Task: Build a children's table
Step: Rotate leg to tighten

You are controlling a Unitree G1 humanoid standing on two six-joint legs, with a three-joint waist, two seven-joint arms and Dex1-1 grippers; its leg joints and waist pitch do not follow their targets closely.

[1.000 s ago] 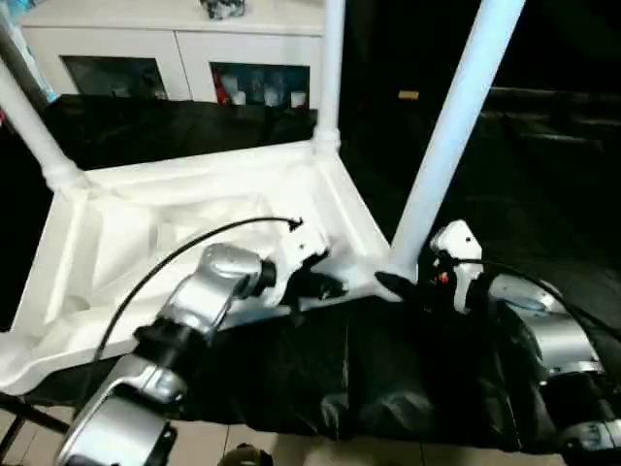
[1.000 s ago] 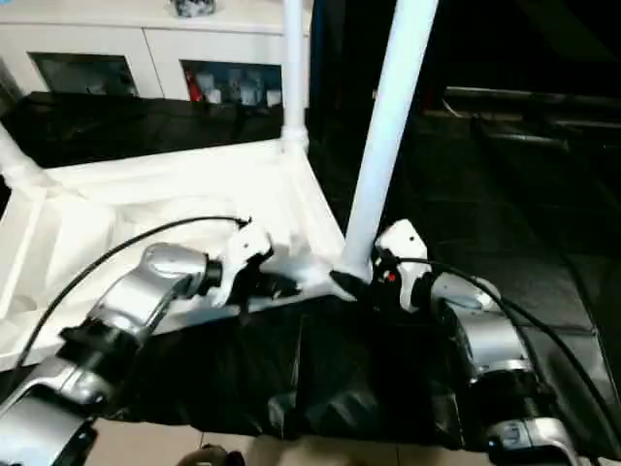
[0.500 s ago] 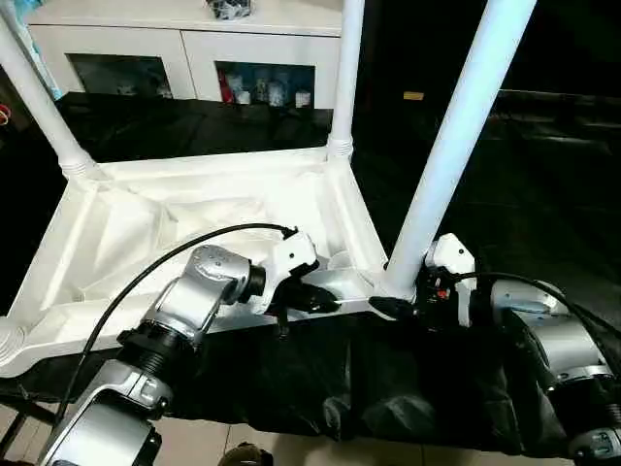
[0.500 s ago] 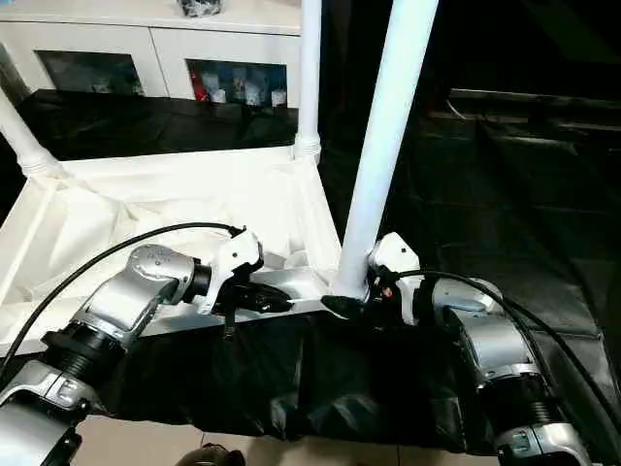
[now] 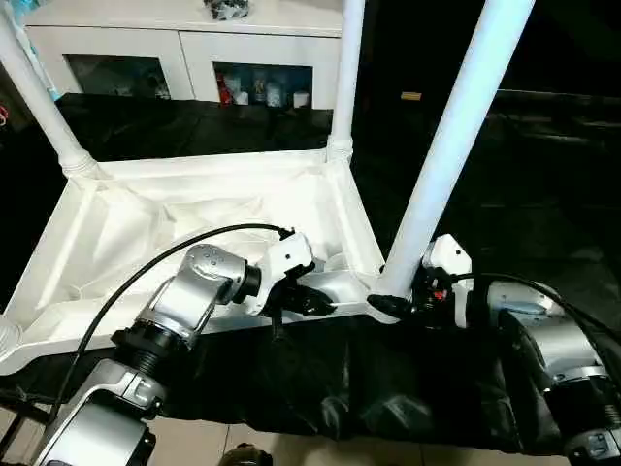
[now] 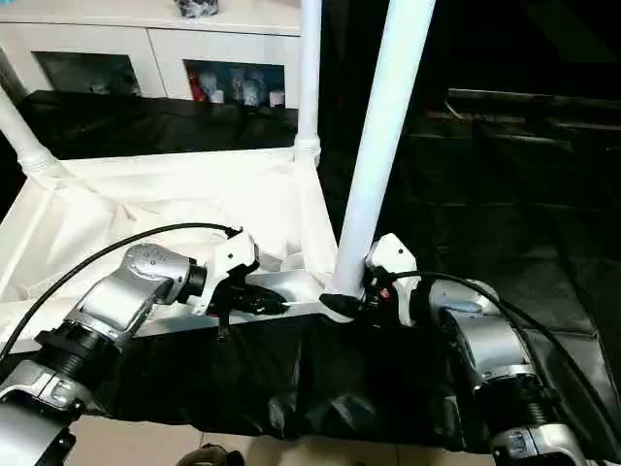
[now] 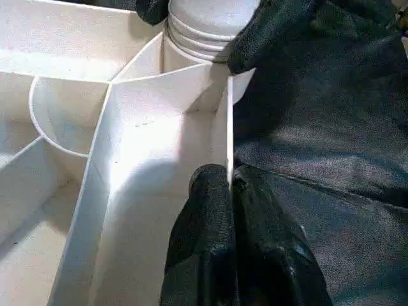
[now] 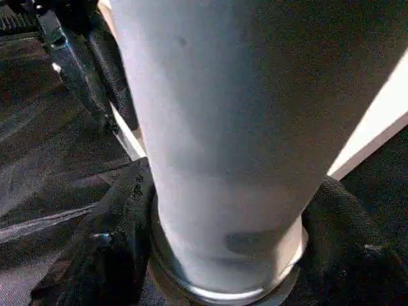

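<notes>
From the head camera I see the children's table (image 5: 194, 209) lying upside down on a tabletop with a black cover (image 5: 388, 379). I count three legs standing up in it: the near leg (image 5: 456, 136), a far leg (image 5: 344, 73) and a side leg (image 5: 39, 97). A fourth corner at the near left edge is cut off, so I can't tell about it. Behind stands one white cabinet (image 5: 184, 49).

I think I am seating the near leg in its corner socket. My left pincer (image 5: 320, 306) sits at the near rim and my right pincer (image 5: 393, 306) is at the foot of that leg.

In the left wrist camera, the left pincer's fingers (image 7: 217, 210) are squeezed together on the thin rim wall, holding the table steady.

In the right wrist camera, the right pincer's fingers (image 8: 121, 217) sit on both sides of the leg's foot, closed around it.

Next I should push or twist the leg down firmly while the left one holds on.
</notes>
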